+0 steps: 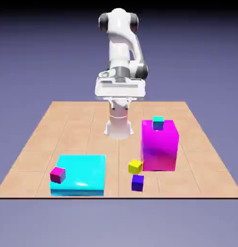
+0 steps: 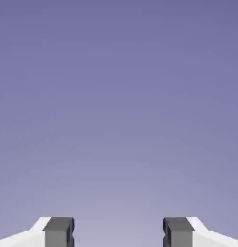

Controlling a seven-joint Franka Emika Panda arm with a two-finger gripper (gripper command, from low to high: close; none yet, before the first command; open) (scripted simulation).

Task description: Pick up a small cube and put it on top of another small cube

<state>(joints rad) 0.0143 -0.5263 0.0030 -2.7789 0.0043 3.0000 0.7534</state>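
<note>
Near the table's (image 1: 31, 159) front edge, the yellow cube (image 1: 135, 167) sits beside the blue one (image 1: 137, 183); we judge it light and stiff, best pinched by opposite flat sides. Our gripper (image 2: 119, 231) is parted, holding nothing.

Four small cubes (image 1: 137, 183), two large blocks (image 1: 159, 147).
</note>
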